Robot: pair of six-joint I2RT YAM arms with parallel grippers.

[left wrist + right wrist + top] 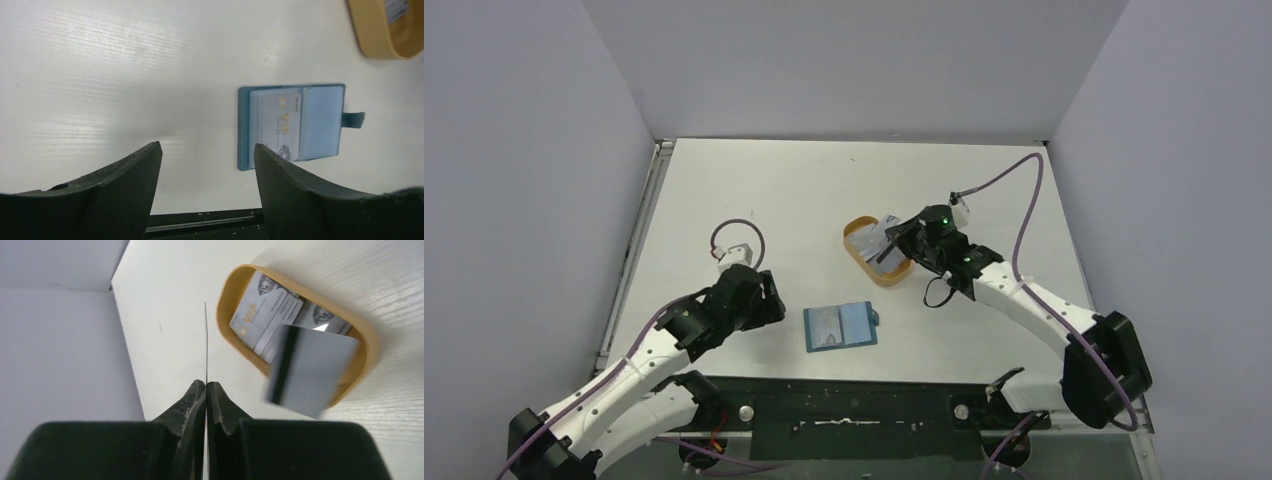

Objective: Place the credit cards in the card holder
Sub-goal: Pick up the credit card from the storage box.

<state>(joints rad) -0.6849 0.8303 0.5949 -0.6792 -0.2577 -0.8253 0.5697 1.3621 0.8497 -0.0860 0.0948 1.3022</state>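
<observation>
The teal card holder (840, 325) lies open on the table between the arms, and one silvery card (282, 122) sits in its left clear pocket (295, 125). Several more credit cards (260, 315) lie in the orange-tan oval tray (225, 300). My right gripper (206, 384) hovers beside the tray (876, 252), shut on one card seen edge-on as a thin line (205, 340). Another card with a black stripe (312, 370) shows blurred and tilted over the tray's near rim. My left gripper (207, 150) is open and empty, low over the table just left of the holder.
The tray's corner also shows in the left wrist view (385, 35), beyond the holder. Grey walls enclose the table on three sides. A black rail (864, 400) runs along the near edge, close behind the left gripper.
</observation>
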